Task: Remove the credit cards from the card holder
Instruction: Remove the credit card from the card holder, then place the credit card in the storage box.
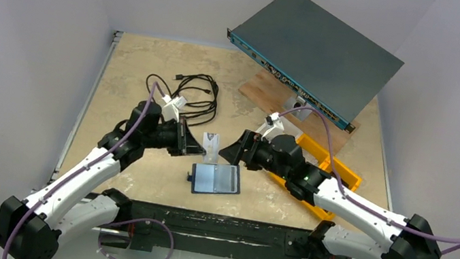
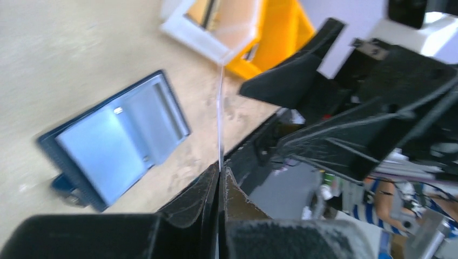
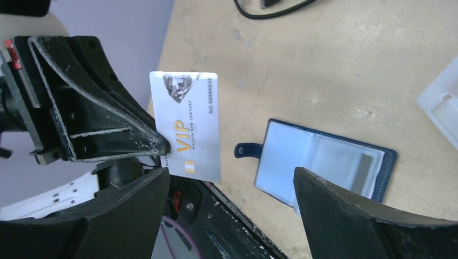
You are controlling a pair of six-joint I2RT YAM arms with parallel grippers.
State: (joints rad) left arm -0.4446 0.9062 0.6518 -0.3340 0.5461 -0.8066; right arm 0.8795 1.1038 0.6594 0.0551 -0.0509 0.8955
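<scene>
Lying open, card holder (image 1: 216, 179) sits near left tool (image 2: 220, 172) gripping a card (image 3: 186, 127).

The white card (image 3: 186, 127) reads "VIP" in gold (smaller print unclear).

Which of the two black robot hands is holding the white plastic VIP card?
The left hand, shut on the white plastic VIP card at its edge; the right hand stands open and empty.
</scene>
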